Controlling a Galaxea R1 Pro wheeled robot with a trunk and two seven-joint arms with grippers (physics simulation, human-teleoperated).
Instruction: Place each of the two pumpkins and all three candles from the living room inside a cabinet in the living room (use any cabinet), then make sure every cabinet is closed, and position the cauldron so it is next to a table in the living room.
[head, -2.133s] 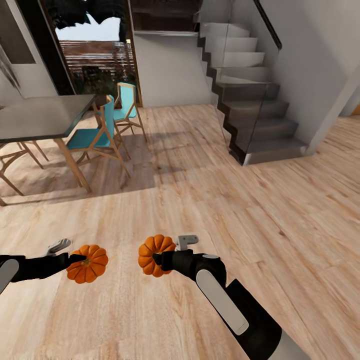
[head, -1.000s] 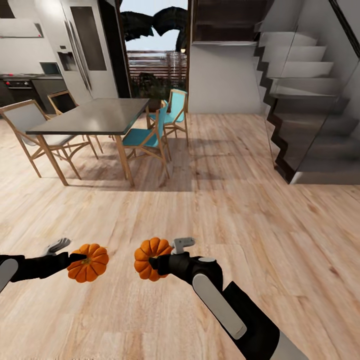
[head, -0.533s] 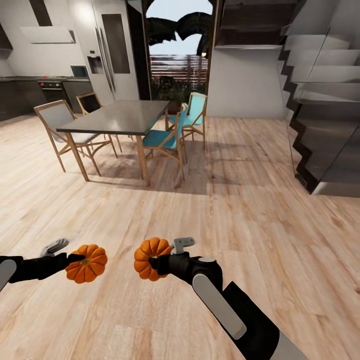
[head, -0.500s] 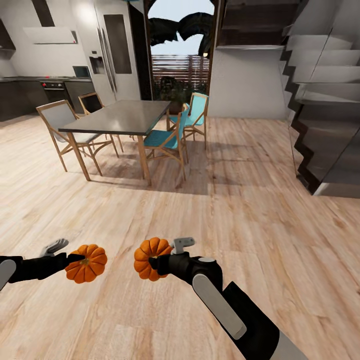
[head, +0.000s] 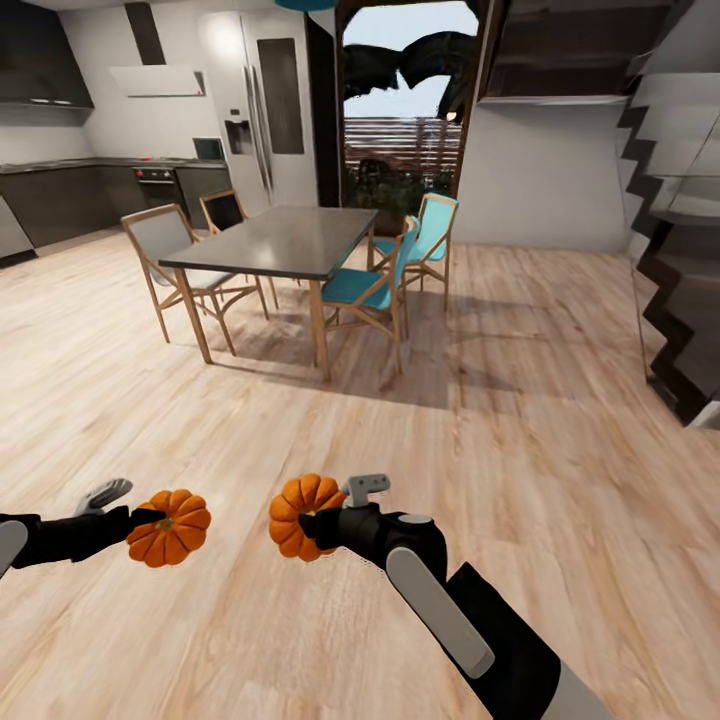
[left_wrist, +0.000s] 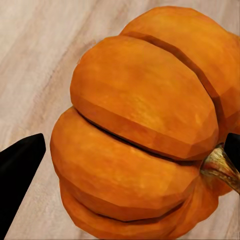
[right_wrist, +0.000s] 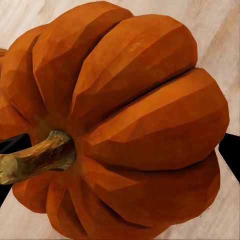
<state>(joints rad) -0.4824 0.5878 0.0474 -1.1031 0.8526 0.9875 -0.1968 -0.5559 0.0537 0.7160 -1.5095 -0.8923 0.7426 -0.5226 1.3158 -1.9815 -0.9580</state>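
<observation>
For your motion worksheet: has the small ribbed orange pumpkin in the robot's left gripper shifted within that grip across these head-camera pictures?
No. The pumpkin sits the same against the left gripper; the grey dining table slid across the view, so the camera turned.

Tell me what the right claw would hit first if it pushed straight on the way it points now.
The right claw points across toward the left claw. Beyond its own pumpkin, the first thing met would likely be the left claw's pumpkin, though their relative depth is unclear.
</observation>
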